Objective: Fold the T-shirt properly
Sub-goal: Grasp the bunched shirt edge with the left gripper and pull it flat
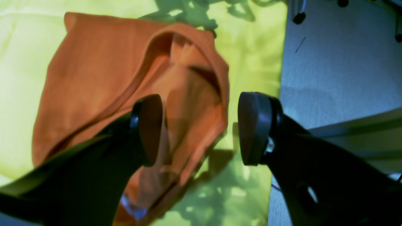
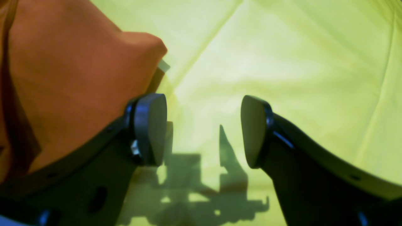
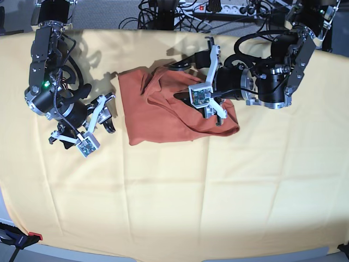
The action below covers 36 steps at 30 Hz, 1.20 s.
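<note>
One pale yellow cloth (image 3: 180,202) covered the table to its edges; wide bare room lay from 3 through 9 o'clock. One T-shirt (image 3: 155,112), rust-orange, lay rumpled and partly folded just above centre, toward 12 o'clock, neckline (image 1: 147,62) gaping. Two arms: left gripper (image 3: 193,82) hovered over the shirt's 3 o'clock side, jaws spread wide, holding nothing; right gripper (image 3: 106,112) stood just beside its 9 o'clock edge, jaws likewise wide, empty.

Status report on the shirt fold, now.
Left gripper open over T-shirt, holding nothing. Right gripper open, beside it. Shirt bunched on yellow cloth. Nothing blocking.
</note>
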### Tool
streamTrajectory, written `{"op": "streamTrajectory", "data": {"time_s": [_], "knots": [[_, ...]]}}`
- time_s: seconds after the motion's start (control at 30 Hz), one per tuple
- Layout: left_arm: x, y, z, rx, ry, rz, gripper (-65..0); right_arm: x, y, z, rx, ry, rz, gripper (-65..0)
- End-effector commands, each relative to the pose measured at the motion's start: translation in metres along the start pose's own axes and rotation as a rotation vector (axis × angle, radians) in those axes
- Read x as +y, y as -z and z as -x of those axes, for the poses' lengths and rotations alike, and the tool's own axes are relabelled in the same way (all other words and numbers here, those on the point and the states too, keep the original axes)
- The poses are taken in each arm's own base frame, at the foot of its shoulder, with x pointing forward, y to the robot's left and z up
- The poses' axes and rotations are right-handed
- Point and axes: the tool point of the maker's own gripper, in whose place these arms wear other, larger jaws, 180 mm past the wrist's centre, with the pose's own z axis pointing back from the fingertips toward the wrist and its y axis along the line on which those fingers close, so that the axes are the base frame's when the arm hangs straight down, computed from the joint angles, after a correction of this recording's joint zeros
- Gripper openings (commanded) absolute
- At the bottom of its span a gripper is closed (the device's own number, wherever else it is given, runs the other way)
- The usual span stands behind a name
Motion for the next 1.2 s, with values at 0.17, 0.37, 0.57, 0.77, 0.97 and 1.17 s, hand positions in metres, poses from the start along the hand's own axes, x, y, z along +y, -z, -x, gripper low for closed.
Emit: {"op": "streamTrajectory", "data": {"time_s": [0.17,0.37,0.57,0.77,0.97,1.17], "knots": [[0.001,-0.007,-0.002,-0.004,0.018,-0.002,-25.6,-0.006,-0.004,-0.014,-0.052,-0.013,0.017,-26.0],[-0.003,-0.006,0.003,0.008,0.006,0.008,-25.6,-0.007,-0.004,-0.015,-0.057,0.0,0.023,-26.0],[-0.007,0.002,0.016,0.077,0.051,0.002,-26.0,-0.007,-0.004,-0.015,-0.057,0.0,0.023,-26.0],[-0.01,0.012,0.028,0.122,0.153,-0.026,-29.5,-0.007,-0.004,-0.015,-0.057,0.0,0.023,-26.0],[-0.007,0.012,0.023,0.099,0.172,-0.044,-65.0,-0.007,-0.004,-0.015,-0.056,-0.001,0.023,-26.0],[-0.006,0.007,0.016,0.083,0.18,-0.05,-65.0,-0.007,-0.004,-0.015,-0.056,-0.001,0.023,-26.0]]}}
